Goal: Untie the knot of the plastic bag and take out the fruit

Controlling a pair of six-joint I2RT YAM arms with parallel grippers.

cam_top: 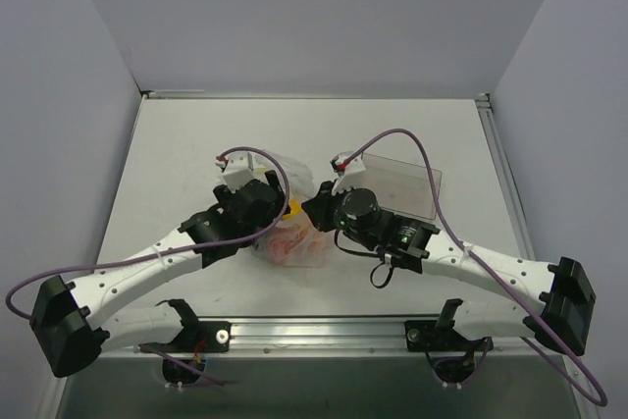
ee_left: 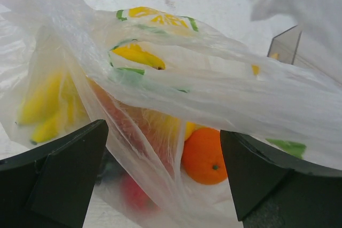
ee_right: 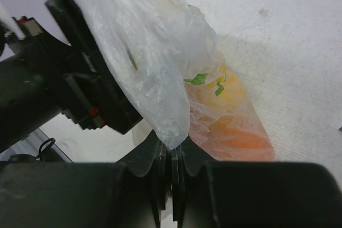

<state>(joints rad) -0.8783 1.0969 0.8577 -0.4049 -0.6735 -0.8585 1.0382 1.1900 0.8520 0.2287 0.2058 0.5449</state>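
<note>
The plastic bag [cam_top: 294, 238] lies between my two grippers at the table's middle. In the left wrist view the bag [ee_left: 176, 86] spreads across my open left gripper [ee_left: 163, 132]. An orange ball [ee_left: 206, 156], a yellow banana [ee_left: 47, 108] and a red piece [ee_left: 133, 193] show through it. My left gripper [cam_top: 275, 205] hangs over the bag's left side. My right gripper [ee_right: 172, 145] is shut on a pulled-up fold of the bag [ee_right: 155, 62], just right of the bag in the top view [cam_top: 319, 205]. I cannot make out the knot.
A clear rigid box [cam_top: 402, 186] stands right of the bag behind my right arm, and its corner shows in the left wrist view [ee_left: 286, 46]. The left arm's wrist [ee_right: 80, 89] is close beside the right gripper. Grey walls enclose the table.
</note>
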